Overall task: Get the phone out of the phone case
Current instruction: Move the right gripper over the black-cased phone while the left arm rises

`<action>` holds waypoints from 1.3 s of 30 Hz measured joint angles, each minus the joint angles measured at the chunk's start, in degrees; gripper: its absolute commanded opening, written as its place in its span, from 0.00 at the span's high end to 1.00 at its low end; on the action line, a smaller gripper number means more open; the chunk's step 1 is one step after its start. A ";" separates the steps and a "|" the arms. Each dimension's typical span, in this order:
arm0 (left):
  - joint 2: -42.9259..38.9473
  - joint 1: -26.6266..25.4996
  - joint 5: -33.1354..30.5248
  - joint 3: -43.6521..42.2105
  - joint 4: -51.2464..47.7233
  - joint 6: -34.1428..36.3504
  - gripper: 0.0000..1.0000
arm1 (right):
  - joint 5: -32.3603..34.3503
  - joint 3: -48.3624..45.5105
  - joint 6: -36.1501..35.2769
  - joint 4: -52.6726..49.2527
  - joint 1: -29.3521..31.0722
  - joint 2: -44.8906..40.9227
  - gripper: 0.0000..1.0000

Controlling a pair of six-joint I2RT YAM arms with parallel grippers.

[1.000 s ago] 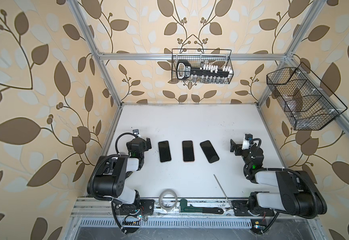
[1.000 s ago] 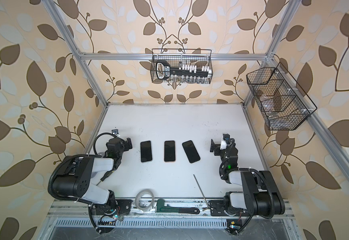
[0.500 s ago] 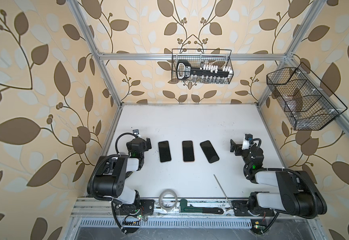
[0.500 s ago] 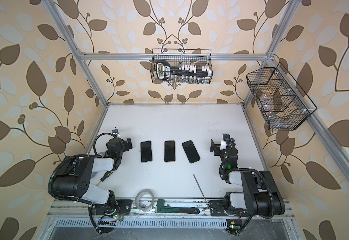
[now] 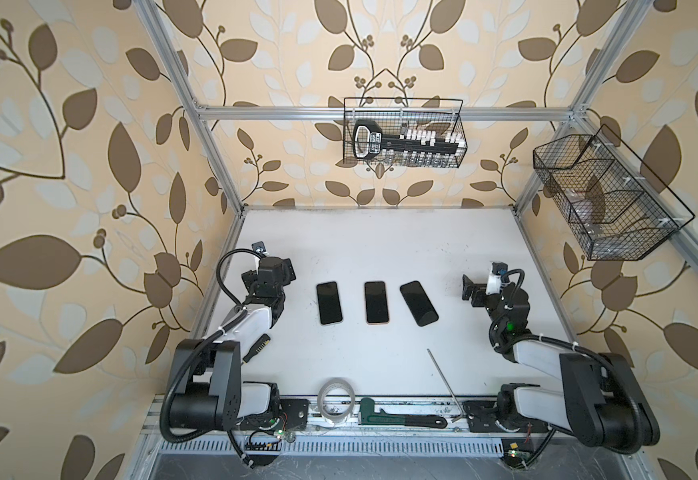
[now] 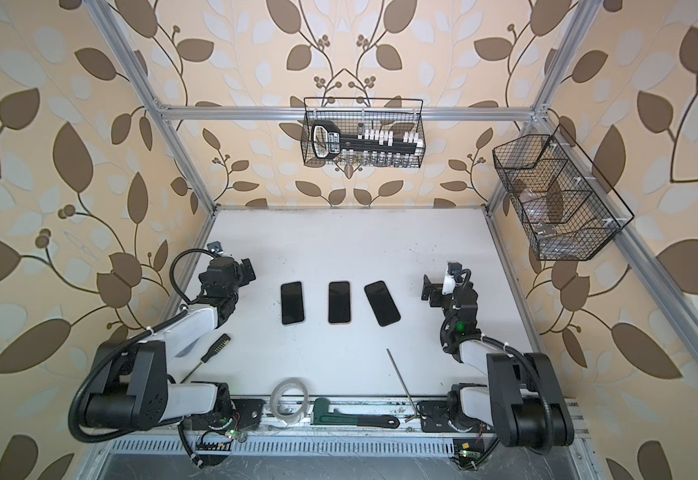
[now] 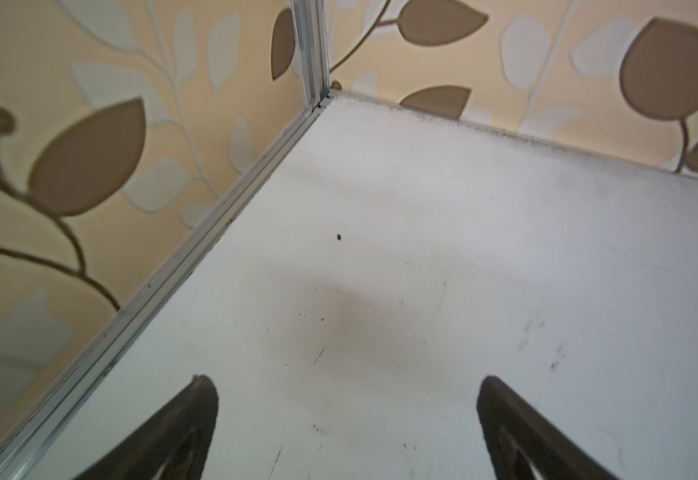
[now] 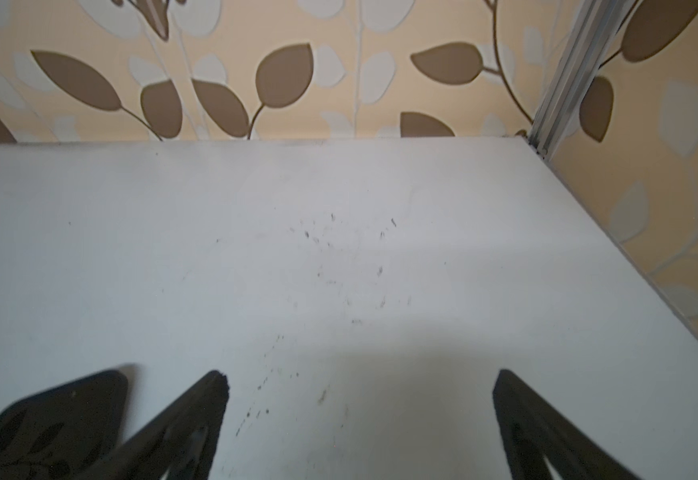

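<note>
Three dark phones lie face up in a row mid-table in both top views: the left phone (image 5: 329,303) has a pale rim, the middle phone (image 5: 376,302) a tan case rim, and the right phone (image 5: 418,303) lies slightly turned. My left gripper (image 5: 274,270) rests low at the table's left side, apart from the left phone. Its fingers stand open over bare table in the left wrist view (image 7: 347,380). My right gripper (image 5: 470,291) sits right of the row, open and empty (image 8: 360,374). A dark phone's corner (image 8: 48,415) shows beside one of its fingers.
A screwdriver (image 5: 256,347) lies by the left arm. A tape roll (image 5: 336,401), a green pipe wrench (image 5: 401,417) and a thin metal rod (image 5: 445,380) lie near the front edge. Wire baskets hang on the back wall (image 5: 403,139) and the right wall (image 5: 605,199).
</note>
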 measured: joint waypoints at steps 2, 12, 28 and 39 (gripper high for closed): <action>-2.60 0.00 -0.11 3.41 -6.97 -2.69 0.01 | -1.86 2.89 2.23 -4.04 -0.83 -3.15 0.00; -3.58 -0.02 13.25 27.52 -36.65 -11.21 0.01 | -6.69 18.05 8.92 -35.17 2.19 -12.28 0.00; 4.50 -0.07 24.50 35.43 -49.53 -12.59 0.01 | 6.67 38.38 11.87 -58.99 25.73 12.50 0.03; 4.50 -0.07 24.94 35.43 -51.06 -13.11 0.01 | 7.04 37.86 13.81 -62.71 31.41 19.96 0.09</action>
